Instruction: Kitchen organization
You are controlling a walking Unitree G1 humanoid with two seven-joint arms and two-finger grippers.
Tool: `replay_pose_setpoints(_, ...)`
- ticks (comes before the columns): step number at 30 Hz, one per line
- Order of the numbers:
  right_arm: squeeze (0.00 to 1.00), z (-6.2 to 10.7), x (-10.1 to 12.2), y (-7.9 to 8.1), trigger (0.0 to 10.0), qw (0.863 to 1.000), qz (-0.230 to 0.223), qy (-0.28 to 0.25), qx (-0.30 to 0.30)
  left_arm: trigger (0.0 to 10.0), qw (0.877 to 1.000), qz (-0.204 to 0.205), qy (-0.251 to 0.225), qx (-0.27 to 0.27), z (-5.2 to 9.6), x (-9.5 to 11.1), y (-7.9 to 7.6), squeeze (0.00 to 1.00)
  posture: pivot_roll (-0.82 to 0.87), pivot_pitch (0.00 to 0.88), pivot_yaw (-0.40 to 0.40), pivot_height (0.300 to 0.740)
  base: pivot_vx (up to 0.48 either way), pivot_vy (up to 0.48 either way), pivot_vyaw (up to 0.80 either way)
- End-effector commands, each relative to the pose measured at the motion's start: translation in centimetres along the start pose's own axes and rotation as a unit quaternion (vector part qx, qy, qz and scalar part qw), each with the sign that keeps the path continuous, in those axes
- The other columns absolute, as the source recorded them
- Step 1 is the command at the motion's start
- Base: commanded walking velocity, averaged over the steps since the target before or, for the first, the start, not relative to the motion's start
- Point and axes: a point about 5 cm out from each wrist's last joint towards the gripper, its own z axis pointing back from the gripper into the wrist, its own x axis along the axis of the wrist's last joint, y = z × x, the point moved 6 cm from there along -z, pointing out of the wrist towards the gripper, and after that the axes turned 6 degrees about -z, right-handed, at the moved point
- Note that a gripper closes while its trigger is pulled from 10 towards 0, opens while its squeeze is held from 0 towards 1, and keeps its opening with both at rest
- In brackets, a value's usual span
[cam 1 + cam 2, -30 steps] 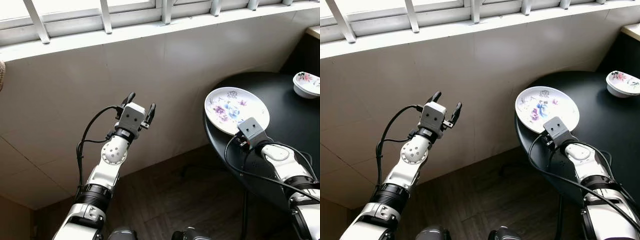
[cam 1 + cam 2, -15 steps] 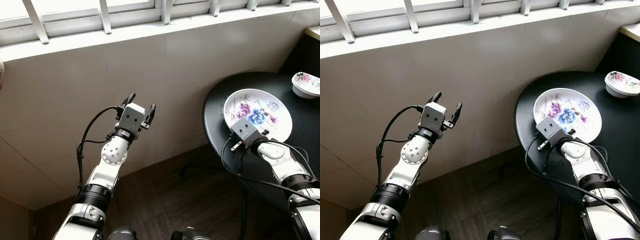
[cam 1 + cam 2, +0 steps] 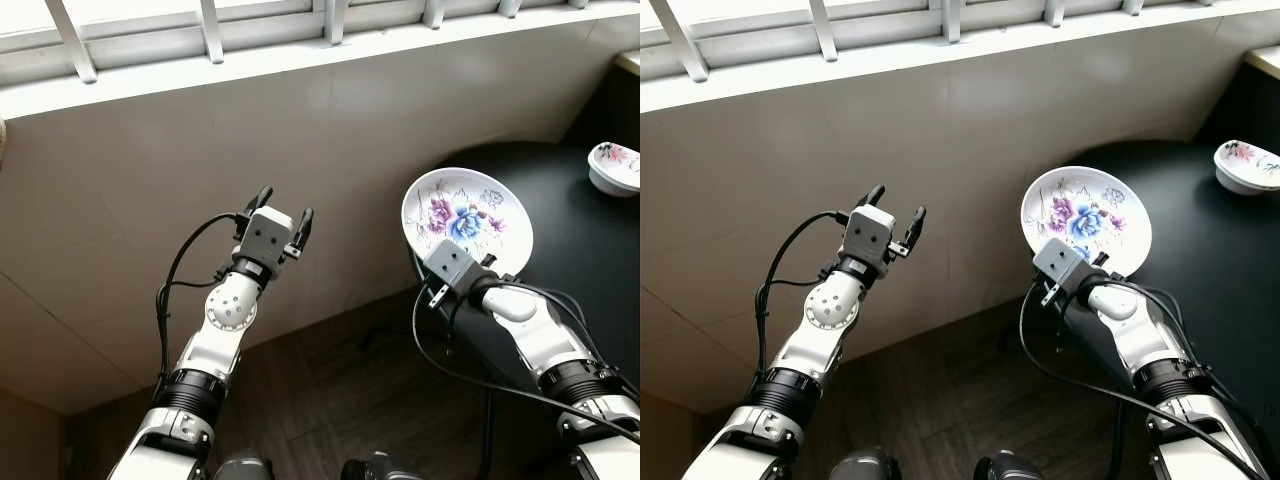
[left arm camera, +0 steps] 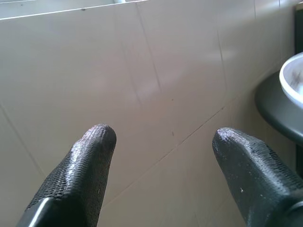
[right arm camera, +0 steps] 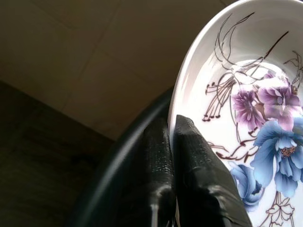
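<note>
Your floral plate (image 3: 466, 219) sits at about 2 o'clock in the head view, white with purple and blue flowers painted in its well. It is tilted, its face turned up and toward you, and it hangs over the near-left edge of the round black table (image 3: 580, 250). Your right gripper (image 3: 472, 268) has it pinched at the lower rim; in the right wrist view the two black fingers (image 5: 189, 161) are pressed close together with the plate's edge (image 5: 182, 90) clamped between them, one finger on the painted face, the other behind. Whether any part of the plate touches the tabletop, you cannot tell from these views.

At 3 o'clock from the plate, well apart near the right edge of the picture, a small white bowl (image 3: 614, 166) with pink flowers rests on the same table.

Your left gripper (image 3: 279, 208) is raised at about 9 o'clock from the plate, well clear of it, pointing at the pale tiled wall (image 3: 150, 200). Its fingers (image 4: 90, 156) stand wide apart and hold nothing; the left wrist view looks between them at the tiles, with the table's rim and a sliver of the plate at one side.

A white window sill with bars (image 3: 210, 60) runs across at 12 o'clock, and dark wood flooring (image 3: 330, 400) lies at 6 o'clock
</note>
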Motion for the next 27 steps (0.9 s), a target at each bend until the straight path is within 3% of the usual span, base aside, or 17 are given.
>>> replay_pose_setpoints(1, 0.0, 0.2, 1.1, -1.3, 0.0, 0.999, 0.01, -0.023, -0.043, 10.0, 1.0, -0.001, 0.002, -0.001, -0.1, 0.0, -0.2, 0.0, 0.07, 0.0, -0.062, 0.74, 0.0, 0.0, 0.0)
replay_pose_setpoints(5, 0.0, 0.5, 0.9, -1.6, 0.0, 0.998, -0.003, -0.021, -0.067, 10.0, 1.0, 0.0, 0.003, -0.001, 0.0, -0.1, -0.2, 0.0, 0.07, 0.0, -0.062, 0.74, 0.0, 0.0, 0.0)
replay_pose_setpoints(8, 0.0, 0.6, 0.0, -0.7, 0.0, 0.997, -0.045, 0.0, -0.069, 10.0, 1.0, 0.0, 0.003, -0.002, 0.0, -0.1, -0.2, 0.0, 0.07, 0.0, -0.059, 0.74, 0.0, 0.0, 0.0)
replay_pose_setpoints(15, 0.0, 0.9, -1.8, -0.6, 0.0, 0.986, -0.118, 0.05, -0.11, 10.0, 1.0, -0.001, 0.002, -0.006, 0.0, -0.1, -0.2, 0.0, 0.06, 0.0, -0.053, 0.74, 0.0, 0.0, 0.0)
replay_pose_setpoints(16, 0.0, 0.9, -2.0, -0.4, 1.2, 0.982, -0.135, 0.059, -0.114, 10.0, 1.0, -0.001, 0.002, -0.007, 0.0, -0.1, -0.3, 0.0, 0.06, 0.0, -0.052, 0.74, 0.0, 0.0, 0.0)
replay_pose_setpoints(17, 0.0, 0.9, -2.0, -0.4, 1.2, 0.982, -0.135, 0.059, -0.114, 10.0, 1.0, -0.001, 0.002, -0.007, 0.0, -0.1, -0.3, 0.0, 0.06, 0.0, -0.052, 0.74, 0.0, 0.0, 0.0)
replay_pose_setpoints(18, 0.0, 0.9, -2.2, -0.2, 4.2, 0.98, -0.149, 0.069, -0.116, 10.0, 1.0, -0.002, 0.002, -0.009, 0.0, -0.1, -0.3, 0.0, 0.06, 0.0, -0.052, 0.74, 0.0, 0.0, 0.0)
replay_pose_setpoints(19, 0.0, 0.9, -2.3, -0.1, 10.0, 0.978, -0.155, 0.079, -0.116, 10.0, 1.0, -0.002, 0.002, -0.01, 0.0, -0.1, -0.3, 0.0, 0.06, 0.0, -0.052, 0.74, 0.0, 0.0, 0.0)
replay_pose_setpoints(25, 0.0, 0.8, -2.6, 0.2, 10.0, 0.969, -0.194, 0.109, -0.107, 10.0, 1.0, -0.003, 0.001, -0.011, -0.1, -0.1, -0.4, 0.0, 0.06, 0.0, -0.055, 0.74, 0.0, 0.0, 0.0)
replay_pose_setpoints(26, 0.12, 0.8, -2.4, 0.0, 10.0, 0.963, -0.223, 0.108, -0.109, 10.0, 1.0, -0.003, 0.001, -0.011, -0.1, 0.0, -0.4, 0.0, 0.06, 0.0, -0.06, 0.74, 0.0, 0.0, 0.0)
replay_pose_setpoints(27, 0.12, 0.8, -2.4, 0.0, 10.0, 0.963, -0.223, 0.108, -0.109, 10.0, 1.0, -0.003, 0.001, -0.011, -0.1, 0.0, -0.4, 0.0, 0.06, 0.0, -0.06, 0.74, 0.0, 0.0, 0.0)
